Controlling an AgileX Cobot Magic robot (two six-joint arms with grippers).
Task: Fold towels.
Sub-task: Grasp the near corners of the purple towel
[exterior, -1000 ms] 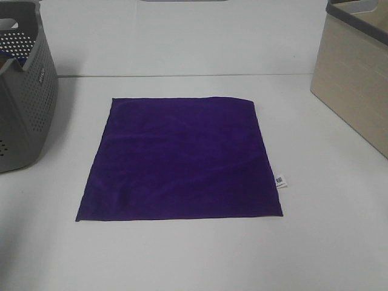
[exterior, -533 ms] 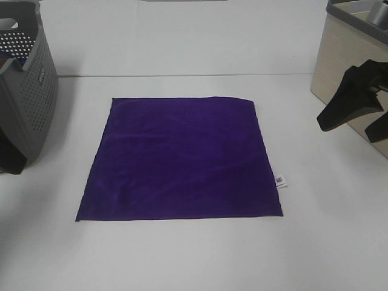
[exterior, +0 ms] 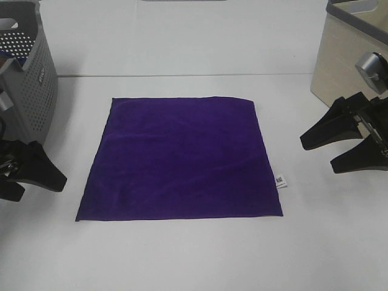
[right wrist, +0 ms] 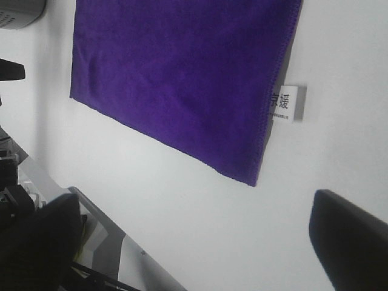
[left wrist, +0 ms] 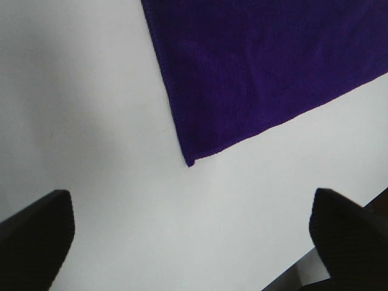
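A deep purple square towel (exterior: 182, 159) lies flat in the middle of the white table, with a small white tag (exterior: 280, 180) at its right edge. My left gripper (exterior: 33, 182) is open above the table, just left of the towel's near left corner (left wrist: 190, 161). My right gripper (exterior: 316, 151) is open above the table, right of the towel near the tag (right wrist: 285, 103). Neither gripper touches the towel, which also partly shows in the left wrist view (left wrist: 267, 60) and the right wrist view (right wrist: 182, 73).
A grey perforated basket (exterior: 27, 91) stands at the left edge of the table. A beige bin (exterior: 351, 66) stands at the right rear. The table's back edge (exterior: 182, 75) runs behind the towel.
Both arms have come into view. The right gripper moved left and down toward the towel's right edge. The left gripper moved in toward the near left corner. The towel has not moved.
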